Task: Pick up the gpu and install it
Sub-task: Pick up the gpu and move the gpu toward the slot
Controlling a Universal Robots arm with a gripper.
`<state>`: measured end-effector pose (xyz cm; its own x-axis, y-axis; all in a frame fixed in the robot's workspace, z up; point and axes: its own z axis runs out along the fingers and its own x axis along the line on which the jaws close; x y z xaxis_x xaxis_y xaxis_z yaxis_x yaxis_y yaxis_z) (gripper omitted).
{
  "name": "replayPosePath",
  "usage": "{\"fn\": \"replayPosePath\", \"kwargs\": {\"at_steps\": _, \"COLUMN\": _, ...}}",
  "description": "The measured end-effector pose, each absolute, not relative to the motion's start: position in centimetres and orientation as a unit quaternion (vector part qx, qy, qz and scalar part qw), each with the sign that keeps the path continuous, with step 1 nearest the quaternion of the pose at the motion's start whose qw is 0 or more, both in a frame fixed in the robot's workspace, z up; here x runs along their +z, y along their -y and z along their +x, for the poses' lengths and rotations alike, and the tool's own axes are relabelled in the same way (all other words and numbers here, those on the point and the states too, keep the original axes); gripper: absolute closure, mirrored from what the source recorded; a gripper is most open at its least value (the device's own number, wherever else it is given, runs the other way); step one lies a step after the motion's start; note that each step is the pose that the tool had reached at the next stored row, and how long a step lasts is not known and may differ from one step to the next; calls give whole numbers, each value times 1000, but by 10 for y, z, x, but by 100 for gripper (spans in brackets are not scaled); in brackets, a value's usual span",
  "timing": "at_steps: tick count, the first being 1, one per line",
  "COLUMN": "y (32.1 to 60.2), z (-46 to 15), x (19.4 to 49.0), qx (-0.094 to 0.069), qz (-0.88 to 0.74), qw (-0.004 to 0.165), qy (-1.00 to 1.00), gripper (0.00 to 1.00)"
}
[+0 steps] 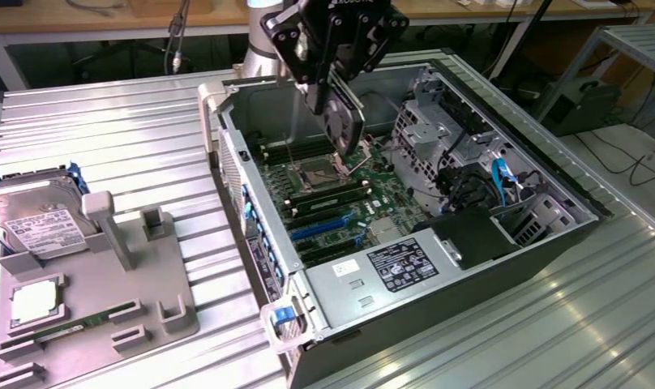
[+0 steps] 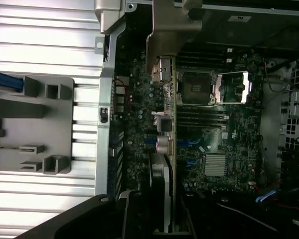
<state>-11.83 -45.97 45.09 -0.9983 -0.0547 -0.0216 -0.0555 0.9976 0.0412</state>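
We see a ribbed metal counter (image 1: 111, 121) carrying an open computer case (image 1: 566, 235) that lies on its side, its motherboard (image 1: 339, 203) facing up. On the exterior view's left sits a gray holder (image 1: 122, 300) with a hard drive (image 1: 36, 227). Our hand (image 1: 330, 89) is clenched on the gpu (image 1: 346, 126), which hangs edge-down over the motherboard, near the processor socket (image 1: 309, 174).

Silver hard drive with white label (image 1: 38, 225) leans in a grey moulded holder (image 1: 133, 301); thin green memory stick (image 1: 62, 331) lies slotted there; ribbed metal table (image 1: 122, 138) beneath.
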Motion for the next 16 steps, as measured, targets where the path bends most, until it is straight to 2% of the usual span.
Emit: {"fn": "replayPosePath", "kwargs": {"at_steps": 16, "y": 460, "z": -81, "x": 451, "qx": 21, "qz": -28, "qw": 10, "qy": -999, "gripper": 72}}
